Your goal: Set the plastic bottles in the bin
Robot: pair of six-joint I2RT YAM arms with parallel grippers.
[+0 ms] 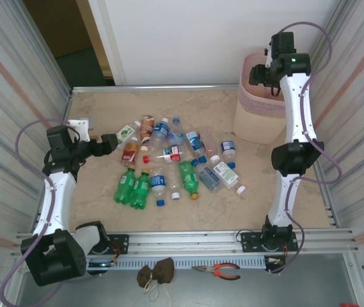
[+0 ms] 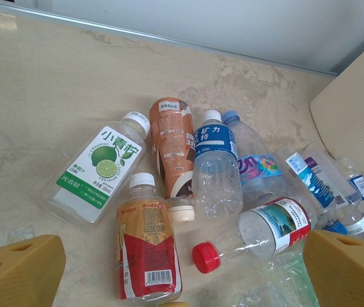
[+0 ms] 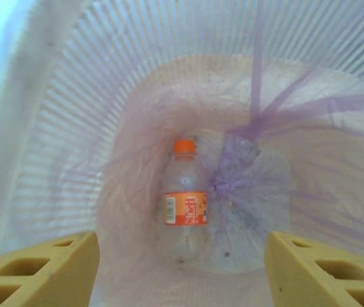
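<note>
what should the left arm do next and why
Probably ease the left gripper down onto the red-label bottle: its jaws stand open and empty, that bottle lies nearest between them, and it is not yet in the bin.

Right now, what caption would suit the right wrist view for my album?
Open right gripper above the pink bin, one orange-capped bottle lying at its bottom.

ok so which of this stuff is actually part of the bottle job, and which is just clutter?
Job:
- plastic bottles scattered on the table
- pink bin
- orange-capped bottle already lying in the bin

Lying about:
- orange-handled pliers
- brown cloth bundle
Both lie off the table, on the near side.
</note>
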